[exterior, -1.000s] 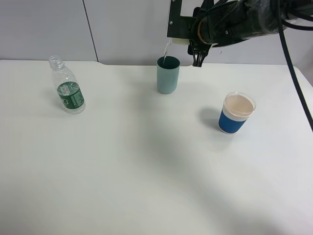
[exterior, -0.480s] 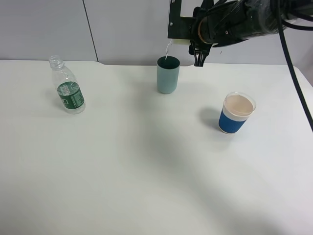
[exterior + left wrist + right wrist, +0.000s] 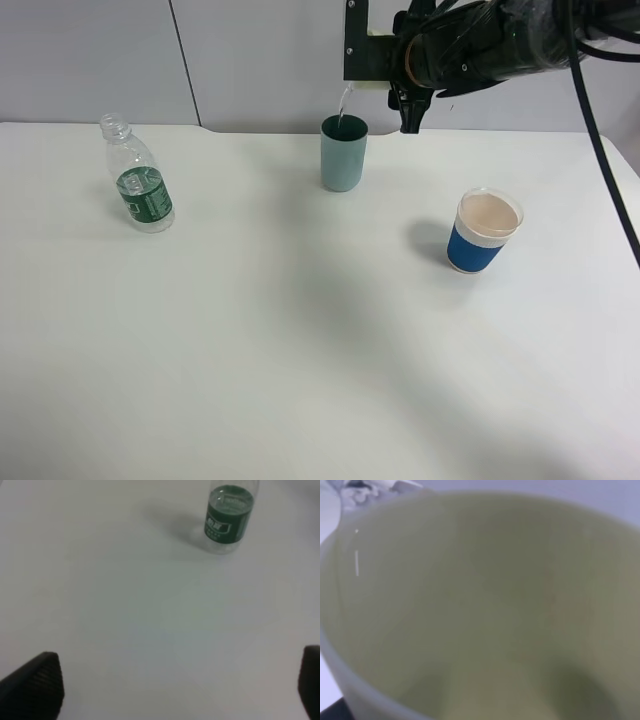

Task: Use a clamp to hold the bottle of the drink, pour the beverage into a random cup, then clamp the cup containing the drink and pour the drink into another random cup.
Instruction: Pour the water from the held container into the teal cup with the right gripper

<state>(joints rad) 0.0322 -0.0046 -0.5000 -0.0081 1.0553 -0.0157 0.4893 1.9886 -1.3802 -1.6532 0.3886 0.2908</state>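
Note:
My right gripper (image 3: 400,75) is shut on a pale cup (image 3: 480,610) and holds it tilted high above the teal cup (image 3: 343,152) at the back middle. A thin stream (image 3: 343,102) falls from the held cup into the teal cup. The held cup's inside fills the right wrist view. In the exterior view the arm hides most of it. The clear bottle with a green label (image 3: 138,180) stands uncapped at the left, also in the left wrist view (image 3: 230,515). My left gripper (image 3: 170,685) is open and empty, well short of the bottle.
A blue cup with a white rim (image 3: 484,231) stands at the right, apart from the teal cup. The white table (image 3: 300,350) runs back to a grey wall. A black cable (image 3: 600,150) hangs at the far right.
The right gripper has turned slightly with the cup. The stream keeps falling into the teal cup. The bottle and the blue cup have not moved.

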